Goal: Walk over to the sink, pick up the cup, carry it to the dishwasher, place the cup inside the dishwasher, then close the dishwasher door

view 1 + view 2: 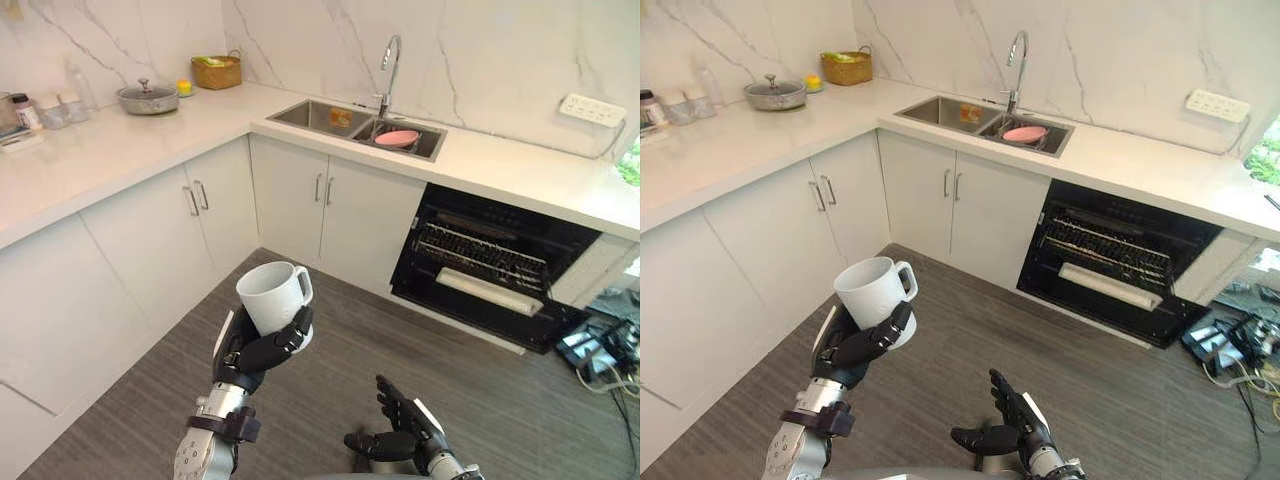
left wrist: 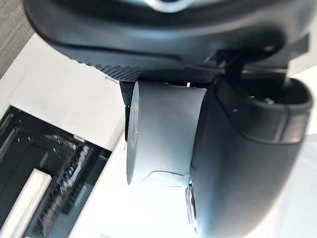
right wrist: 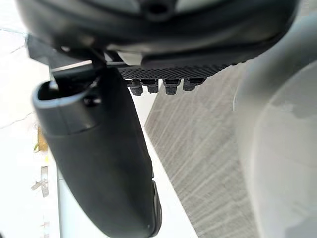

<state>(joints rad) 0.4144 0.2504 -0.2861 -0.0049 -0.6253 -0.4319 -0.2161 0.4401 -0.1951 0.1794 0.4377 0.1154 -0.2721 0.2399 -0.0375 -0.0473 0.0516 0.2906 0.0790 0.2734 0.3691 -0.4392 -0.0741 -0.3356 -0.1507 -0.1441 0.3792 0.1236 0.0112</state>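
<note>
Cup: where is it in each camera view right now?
Left eye: cup low, left of centre, gripped by left hand.
Right eye: cup low, further left.
Left wrist: cup close up, mid-picture.
Right wrist: cannot tell.
Shared landmark: open dishwasher.

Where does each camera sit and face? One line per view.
Left eye view: on head, down at sink, dishwasher; left hand, right hand low.
Right eye view: same, shifted sideways.
Left wrist view: along left hand gripping cup; dishwasher beyond.
Right wrist view: along right hand; floor beyond.
Shared: cup, eye and left wrist views.
</note>
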